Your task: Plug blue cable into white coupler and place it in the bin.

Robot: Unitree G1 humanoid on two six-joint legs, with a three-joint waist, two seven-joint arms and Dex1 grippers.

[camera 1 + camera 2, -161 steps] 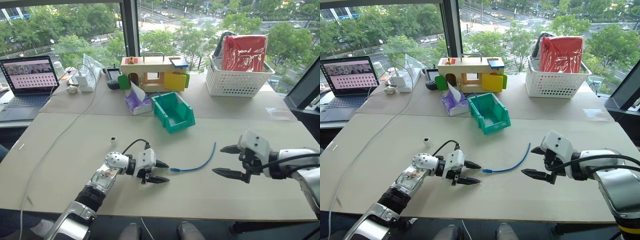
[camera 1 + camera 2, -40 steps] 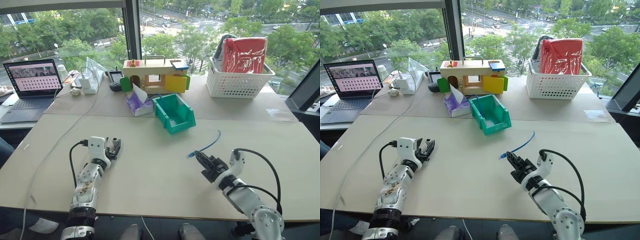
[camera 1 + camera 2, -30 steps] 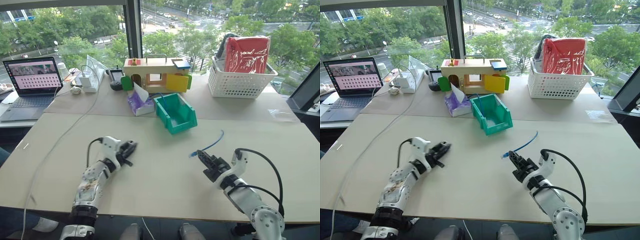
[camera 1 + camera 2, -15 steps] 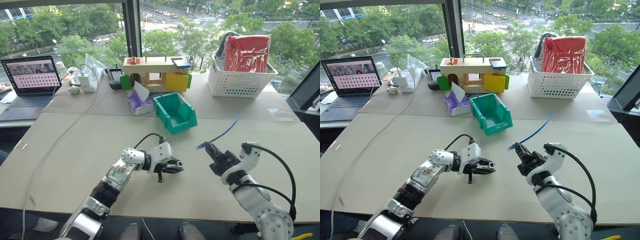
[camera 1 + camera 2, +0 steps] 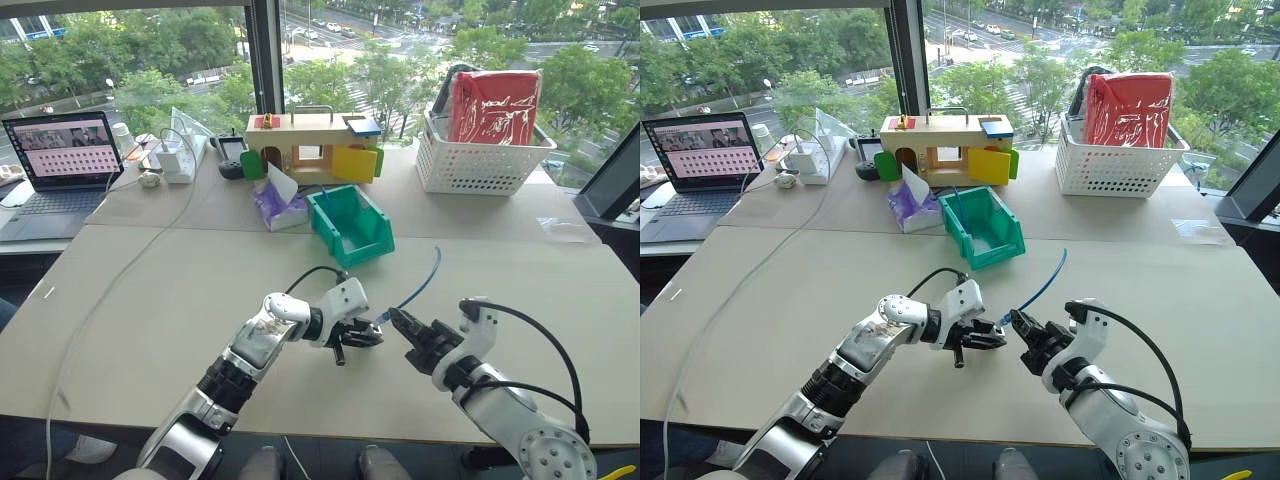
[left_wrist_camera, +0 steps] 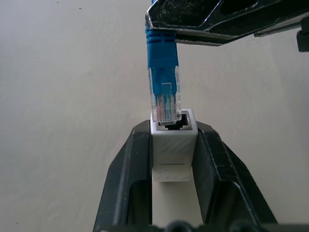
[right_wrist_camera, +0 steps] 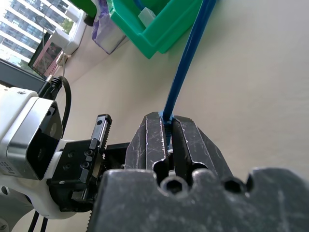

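Holding white coupler (image 6: 173,143) clamped in left pincer (image 5: 362,337), dark socket facing right; gripping blue cable (image 6: 161,50) in closed right pincer (image 5: 1025,334), clear plug tip touching socket mouth, axes nearly aligned, above near-centre tabletop (image 5: 150,290); awaiting final push leftward; teal bin (image 5: 352,226) lying farther back

Blue cable (image 6: 162,63) plug tip meets the white coupler (image 6: 173,145) socket.
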